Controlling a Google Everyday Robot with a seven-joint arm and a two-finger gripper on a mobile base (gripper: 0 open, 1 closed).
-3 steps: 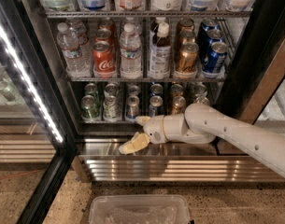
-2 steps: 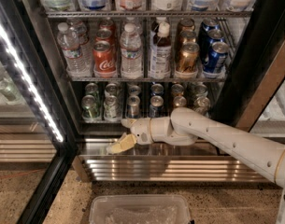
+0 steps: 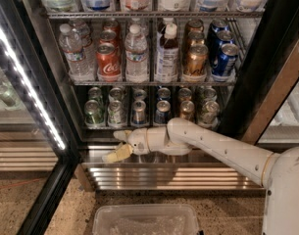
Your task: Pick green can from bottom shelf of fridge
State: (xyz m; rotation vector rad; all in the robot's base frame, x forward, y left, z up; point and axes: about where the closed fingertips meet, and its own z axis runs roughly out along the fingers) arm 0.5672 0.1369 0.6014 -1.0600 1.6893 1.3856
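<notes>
Jaws: parted and holding nothing; one pale yellow finger angles down-left, the other points up-left toward the rack.
Gripper: the white arm's two-finger gripper [image 3: 118, 144] sits just below and in front of the lowest rack, over the ribbed steel base [image 3: 173, 177] of the black-framed, glass-door display fridge [image 3: 266, 58].
Green can: a small aluminium drink can with green body and silver pull-tab top [image 3: 93, 113] stands upright at the front of the far-left lane, just up and left of the gripper and not touched by it.
Bottom shelf: the lowest metal wire rack [image 3: 154, 127] holds short cans in narrow lanes; a pale can [image 3: 115, 113] stands right beside the green one, so side clearance looks slight.
Handling: probably light if empty, moderately weighty if full; thin walls dent under a hard squeeze, and a chilled, smooth skin may be slippery.
Where to hold: mid-body, fingers on opposite sides of the cylinder, below the rim and clear of the tab; the lane gaps look like the only room for a finger.
Risk: nudging the neighbour or tipping the can while sliding it out.
Below: a clear plastic bin [image 3: 145, 220] sits on the speckled floor.
</notes>
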